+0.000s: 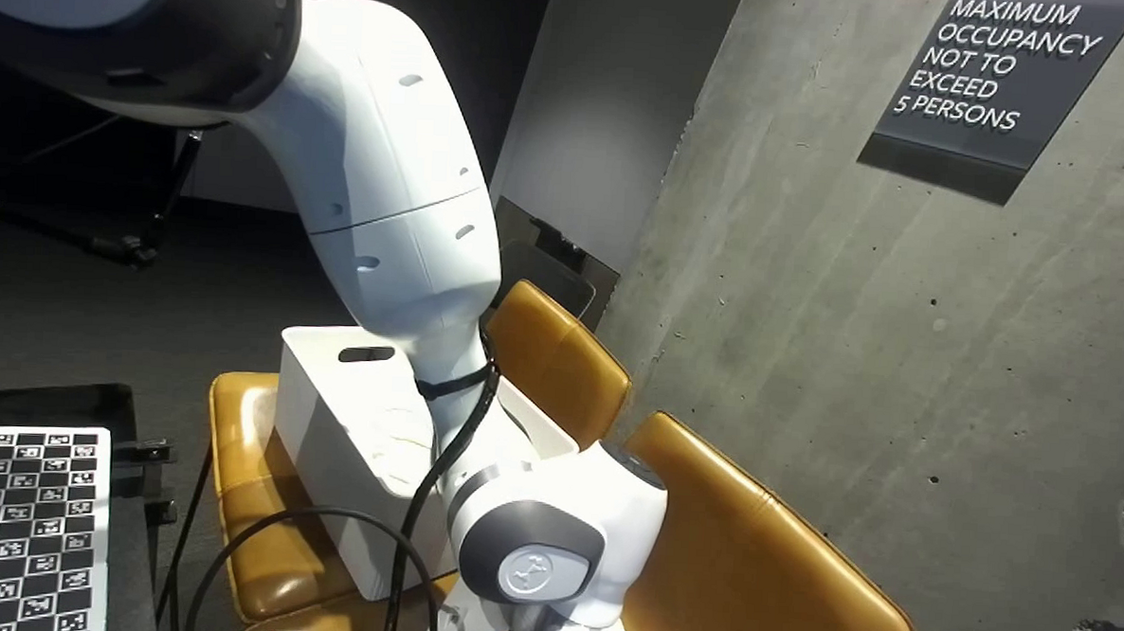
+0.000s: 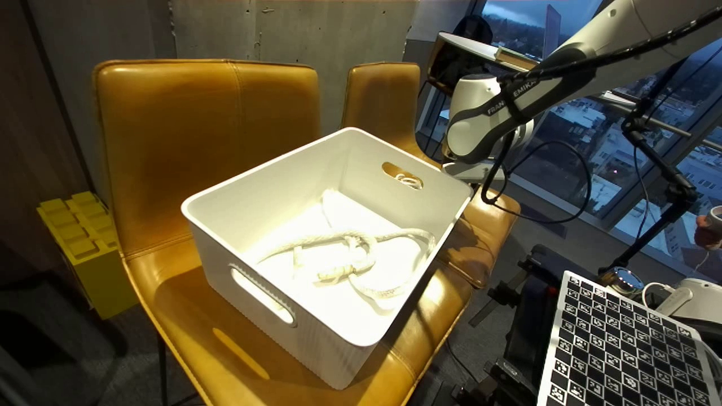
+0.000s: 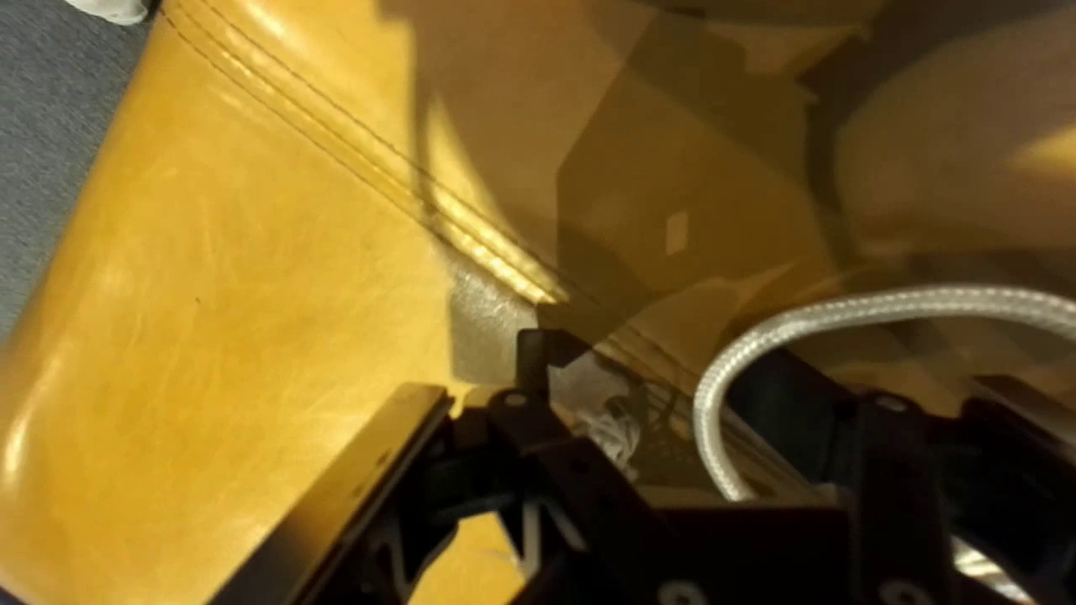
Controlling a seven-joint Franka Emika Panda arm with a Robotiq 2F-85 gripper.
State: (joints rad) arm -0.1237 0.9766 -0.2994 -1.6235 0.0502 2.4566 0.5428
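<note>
The gripper hangs low over a tan leather seat, its two black fingers standing well apart, so I'd call it open. A white braided rope arcs in from the right side of the wrist view, and the bend of its loop sits just beside the finger on that side; I can't tell whether they touch. Past the fingers, in shadow, lies a pale tangled bundle, too blurred to name.

In both exterior views a white plastic bin with cut-out handles stands on a tan leather chair, and a knotted white rope lies inside it. The white Franka arm comes down partly in front of the bin in an exterior view, trailing a black cable. Near the chairs is a checkered marker board. A yellow studded block stands beside the bin's chair, and an occupancy sign hangs on the concrete wall.
</note>
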